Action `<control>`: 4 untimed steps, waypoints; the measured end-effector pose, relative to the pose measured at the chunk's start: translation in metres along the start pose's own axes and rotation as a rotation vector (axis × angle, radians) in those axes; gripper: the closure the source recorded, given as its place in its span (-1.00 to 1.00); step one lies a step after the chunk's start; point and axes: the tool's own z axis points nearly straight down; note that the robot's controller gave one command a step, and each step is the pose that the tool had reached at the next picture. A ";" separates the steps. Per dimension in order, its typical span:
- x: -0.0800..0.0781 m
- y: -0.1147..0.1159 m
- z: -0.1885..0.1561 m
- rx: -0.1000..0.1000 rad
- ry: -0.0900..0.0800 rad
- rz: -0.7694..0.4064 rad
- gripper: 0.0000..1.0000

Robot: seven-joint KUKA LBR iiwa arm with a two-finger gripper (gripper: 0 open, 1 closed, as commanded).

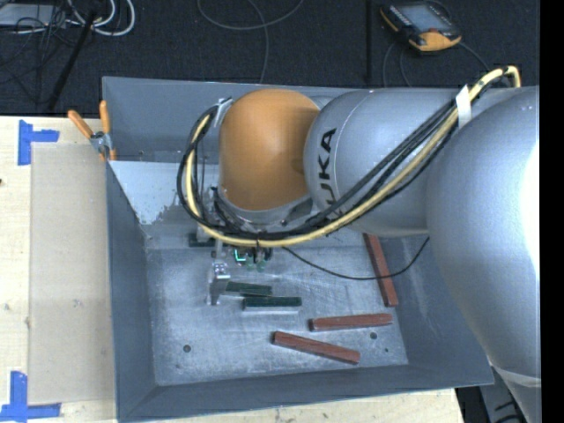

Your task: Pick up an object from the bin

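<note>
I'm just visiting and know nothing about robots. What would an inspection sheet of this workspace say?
Surface: grey metal bin, floor scuffed.
Job's things: three reddish-brown sticks lying apart, right of middle; dark flat bars beside the pincer.
Clutter: orange-handled pliers at the bin's back-left rim.
Grippers: pincer hangs under the arm's orange cover, left of middle.
Cables: black and yellow cables loop round the cover.
Surroundings: handheld orange device and loose cords on the dark floor behind.

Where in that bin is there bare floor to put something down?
Bare: the bin floor along the left wall and front-left corner, left of the gripper. Crowded: dark flat pieces beside the gripper, three brown sticks at front right.
</note>
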 end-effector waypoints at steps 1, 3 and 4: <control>-0.002 -0.001 -0.004 -0.001 -0.008 0.003 -1.00; 0.000 -0.075 0.083 -0.002 -0.007 0.019 1.00; -0.011 -0.077 -0.059 -0.002 -0.010 0.045 1.00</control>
